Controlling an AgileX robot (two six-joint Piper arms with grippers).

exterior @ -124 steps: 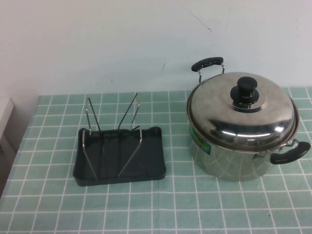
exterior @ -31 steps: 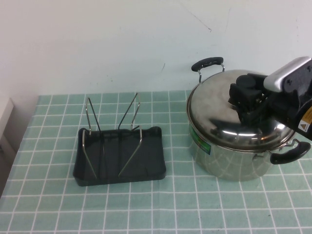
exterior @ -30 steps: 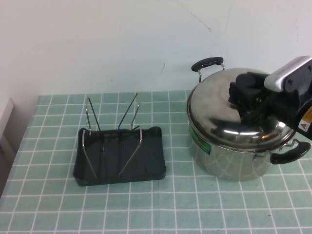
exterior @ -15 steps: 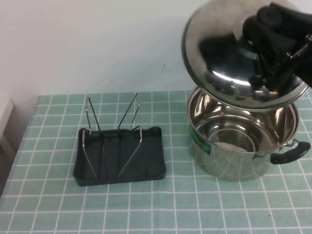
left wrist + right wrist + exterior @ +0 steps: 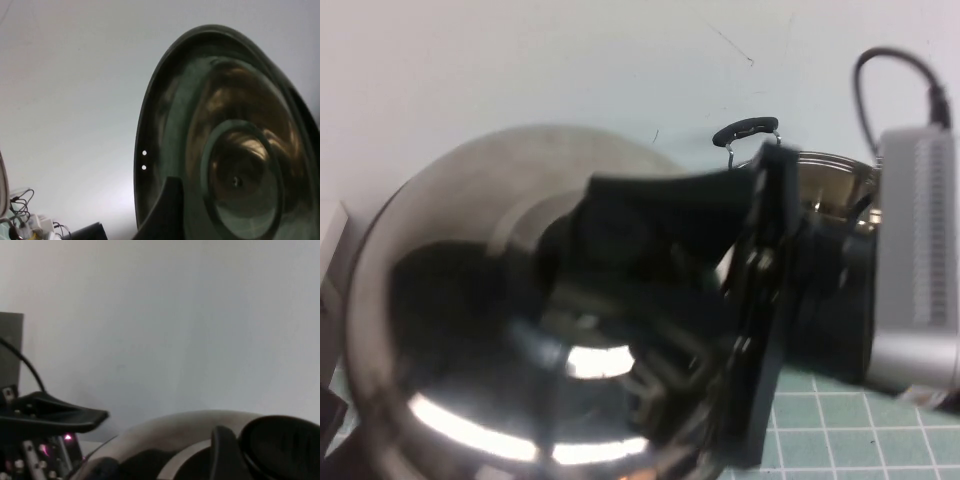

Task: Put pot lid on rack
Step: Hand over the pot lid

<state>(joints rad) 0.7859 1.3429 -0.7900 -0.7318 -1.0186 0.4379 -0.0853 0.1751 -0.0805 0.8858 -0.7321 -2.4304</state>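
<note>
Has lifted the round, domed, shiny steel pot lid (image 5: 450,250) off the deep steel pot (image 5: 830,165), right pincer (image 5: 620,300) clenched on its knob, swinging leftward for racking; the left pincer (image 5: 162,215) facing its underside is open.

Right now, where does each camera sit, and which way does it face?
High view: raised on the robot's side, facing the table; the pot lid, aloft in the right gripper, fills it; the pot behind.
Left wrist view: on the left arm, facing the lid's underside and wall; a dark shape at the edge may be the left gripper.
Right wrist view: on the right arm, looking across the lid's dome and knob at the wall.
Shared: all three show the lid.
</note>
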